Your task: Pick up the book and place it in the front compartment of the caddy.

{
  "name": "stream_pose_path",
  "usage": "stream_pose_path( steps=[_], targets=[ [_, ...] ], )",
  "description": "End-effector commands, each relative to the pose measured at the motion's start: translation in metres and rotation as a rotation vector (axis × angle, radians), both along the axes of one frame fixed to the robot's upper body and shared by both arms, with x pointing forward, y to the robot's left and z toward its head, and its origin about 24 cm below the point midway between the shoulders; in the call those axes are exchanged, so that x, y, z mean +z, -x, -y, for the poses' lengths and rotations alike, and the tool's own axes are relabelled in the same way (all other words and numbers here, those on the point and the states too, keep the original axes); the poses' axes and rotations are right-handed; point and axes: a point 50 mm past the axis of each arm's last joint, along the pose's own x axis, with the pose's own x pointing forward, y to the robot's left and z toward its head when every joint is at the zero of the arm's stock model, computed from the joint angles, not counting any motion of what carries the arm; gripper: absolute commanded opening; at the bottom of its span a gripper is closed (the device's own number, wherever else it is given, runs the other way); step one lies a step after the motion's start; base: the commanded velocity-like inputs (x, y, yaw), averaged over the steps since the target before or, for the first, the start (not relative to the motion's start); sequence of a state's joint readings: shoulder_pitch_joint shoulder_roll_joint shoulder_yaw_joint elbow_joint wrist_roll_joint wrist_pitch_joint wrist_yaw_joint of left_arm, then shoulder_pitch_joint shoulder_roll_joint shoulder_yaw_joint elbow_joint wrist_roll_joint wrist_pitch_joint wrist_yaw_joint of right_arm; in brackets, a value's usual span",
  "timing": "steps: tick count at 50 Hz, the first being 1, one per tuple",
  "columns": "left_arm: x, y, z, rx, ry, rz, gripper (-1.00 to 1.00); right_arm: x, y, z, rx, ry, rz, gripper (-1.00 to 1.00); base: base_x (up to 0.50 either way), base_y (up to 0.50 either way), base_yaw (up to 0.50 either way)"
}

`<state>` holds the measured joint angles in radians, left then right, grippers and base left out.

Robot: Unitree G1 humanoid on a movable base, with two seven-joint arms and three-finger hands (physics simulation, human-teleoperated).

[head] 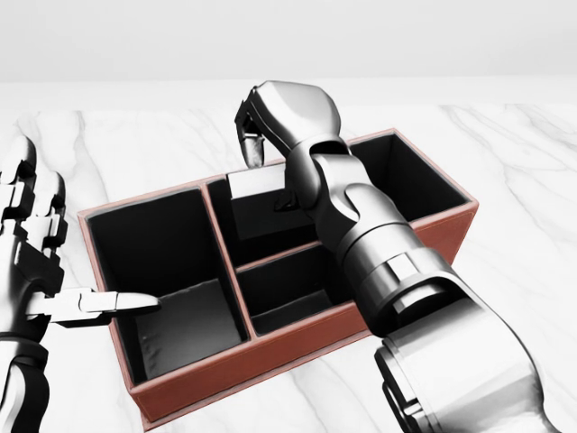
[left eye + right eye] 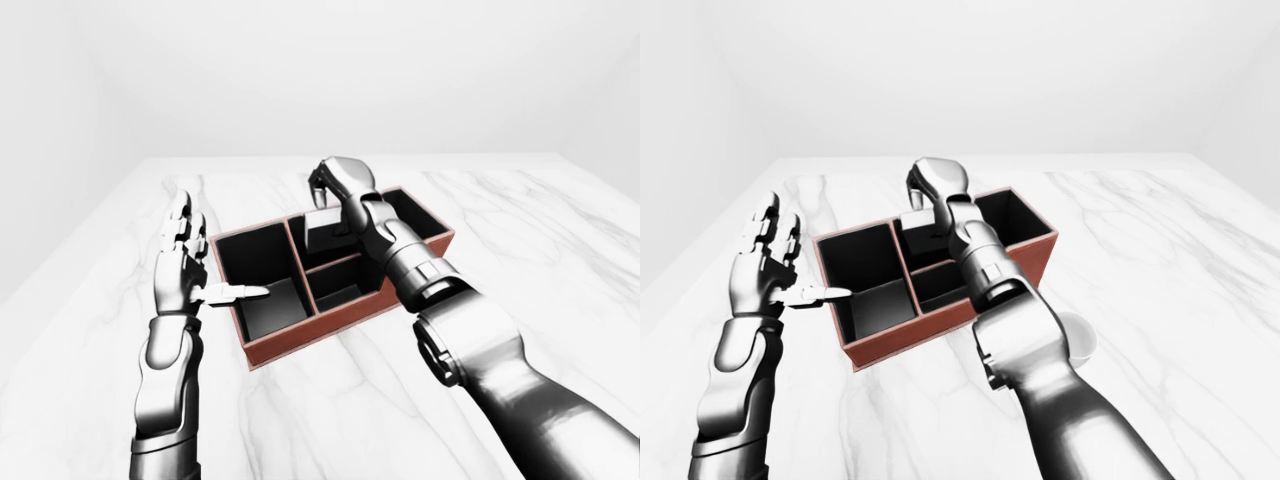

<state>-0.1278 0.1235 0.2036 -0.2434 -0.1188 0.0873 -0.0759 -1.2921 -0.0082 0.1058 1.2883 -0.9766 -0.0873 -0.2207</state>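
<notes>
Where the left-eye view looks down over both arms, a red-brown caddy (image 2: 340,322) with black compartments sits on a white marbled counter (image 2: 560,260). The left robot hand (image 2: 180,262) stands beside the caddy's left end, fingers spread and upright, its thumb reaching over the rim of the large left compartment. The right robot hand (image 2: 322,192) hangs over the far middle compartment, its fingers pinching the top edge of a light grey book (image 2: 326,234).

In the head view, the book (image 1: 260,194) stands upright, slightly tilted, its lower part inside that far middle compartment, just left of the right forearm. The near middle compartment below it holds nothing.

In the right-eye view, a pale round object (image 2: 1080,338) peeks out on the counter, right of the right arm.
</notes>
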Motion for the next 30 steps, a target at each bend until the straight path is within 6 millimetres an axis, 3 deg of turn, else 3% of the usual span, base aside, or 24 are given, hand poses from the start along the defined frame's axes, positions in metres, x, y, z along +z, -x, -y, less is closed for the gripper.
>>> stream_pose_path(
  steps=[1,30],
  targets=[
    [0.004,0.000,-0.003,0.006,0.005,0.015,1.00,0.004,0.000,-0.001,-0.005,-0.012,0.034,-1.00,0.00,0.00,0.00],
    [0.020,-0.002,-0.017,0.035,0.014,0.073,1.00,0.006,0.000,-0.003,-0.001,-0.005,0.036,-1.00,0.00,0.00,0.00]
  ],
)
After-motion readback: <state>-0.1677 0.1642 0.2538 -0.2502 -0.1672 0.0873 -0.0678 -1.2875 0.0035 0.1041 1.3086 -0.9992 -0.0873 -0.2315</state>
